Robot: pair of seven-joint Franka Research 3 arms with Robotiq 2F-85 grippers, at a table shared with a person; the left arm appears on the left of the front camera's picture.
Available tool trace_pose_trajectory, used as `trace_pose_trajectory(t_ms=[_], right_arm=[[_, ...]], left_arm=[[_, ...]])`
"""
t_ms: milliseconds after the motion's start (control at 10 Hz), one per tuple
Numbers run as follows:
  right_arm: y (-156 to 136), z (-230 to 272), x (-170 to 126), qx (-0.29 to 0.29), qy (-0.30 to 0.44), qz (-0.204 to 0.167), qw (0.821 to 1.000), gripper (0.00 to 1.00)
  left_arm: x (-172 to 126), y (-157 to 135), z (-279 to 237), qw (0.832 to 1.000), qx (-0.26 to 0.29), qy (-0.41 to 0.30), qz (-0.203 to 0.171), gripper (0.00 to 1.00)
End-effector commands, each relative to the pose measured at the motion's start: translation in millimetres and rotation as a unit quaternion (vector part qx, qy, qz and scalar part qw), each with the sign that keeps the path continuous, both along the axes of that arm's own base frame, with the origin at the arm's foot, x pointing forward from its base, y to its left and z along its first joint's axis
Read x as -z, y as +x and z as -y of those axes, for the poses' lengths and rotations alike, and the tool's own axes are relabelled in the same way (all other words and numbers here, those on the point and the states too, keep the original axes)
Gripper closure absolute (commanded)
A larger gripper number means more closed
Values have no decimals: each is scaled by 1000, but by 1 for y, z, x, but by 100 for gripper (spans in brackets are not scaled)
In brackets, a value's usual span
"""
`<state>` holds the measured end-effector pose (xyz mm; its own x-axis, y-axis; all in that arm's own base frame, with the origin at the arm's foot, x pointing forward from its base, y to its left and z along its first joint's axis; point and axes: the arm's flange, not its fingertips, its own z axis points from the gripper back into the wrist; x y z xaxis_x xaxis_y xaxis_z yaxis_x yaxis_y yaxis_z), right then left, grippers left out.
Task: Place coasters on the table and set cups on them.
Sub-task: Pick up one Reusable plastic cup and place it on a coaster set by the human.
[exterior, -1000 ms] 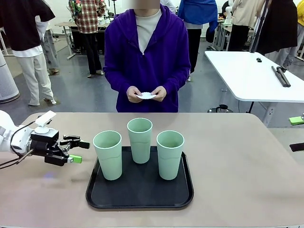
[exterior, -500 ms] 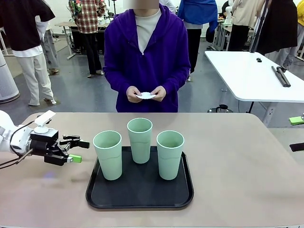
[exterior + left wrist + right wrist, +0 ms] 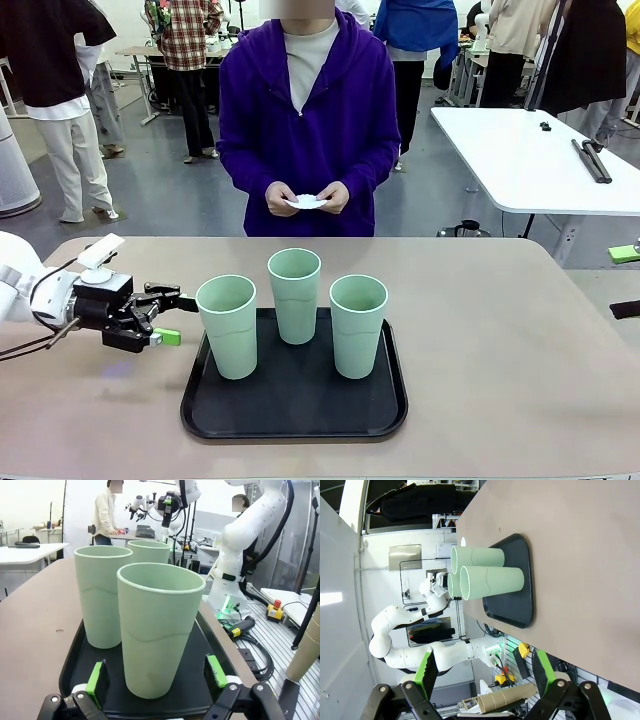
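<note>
Three tall mint-green tapered handleless cups [image 3: 294, 295] upright on black tray [image 3: 292, 408].

Black tray [image 3: 300, 405] with rounded corners, lying flat toward the near edge of the worktop [image 3: 500, 340], a little left of its middle. Beyond the far edge, a person in a purple hoodie [image 3: 305, 120], standing and facing across. Farther right, a white table [image 3: 520, 165] bearing long black bars [image 3: 591, 160] by its right edge and a small dark item [image 3: 545, 126] near its far edge. On the floor by its near left corner, a dark kettle-like pot [image 3: 468, 229]. In the left wrist view, off past the worktop's edge, a red button on a yellow box [image 3: 274, 611] and a leaning cardboard tube [image 3: 306, 652].
</note>
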<state>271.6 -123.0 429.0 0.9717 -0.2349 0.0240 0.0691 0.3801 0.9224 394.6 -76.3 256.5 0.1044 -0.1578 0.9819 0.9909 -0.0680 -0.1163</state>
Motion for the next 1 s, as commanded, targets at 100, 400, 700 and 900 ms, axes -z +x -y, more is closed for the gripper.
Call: trace_pose_trajectory(t_ms=[100, 400, 700, 900], right_arm=[[2, 0, -1, 2, 9, 2, 1000, 0], [2, 0, -1, 2, 9, 2, 1000, 0], [2, 0, -1, 2, 9, 2, 1000, 0], [2, 0, -1, 2, 9, 2, 1000, 0]], left_arm=[[14, 8, 11, 998, -20, -36, 48, 0], [22, 12, 24, 999, -14, -43, 23, 0], [24, 3, 33, 1000, 2, -22, -2, 0], [28, 0, 37, 1000, 7, -18, -8, 0]])
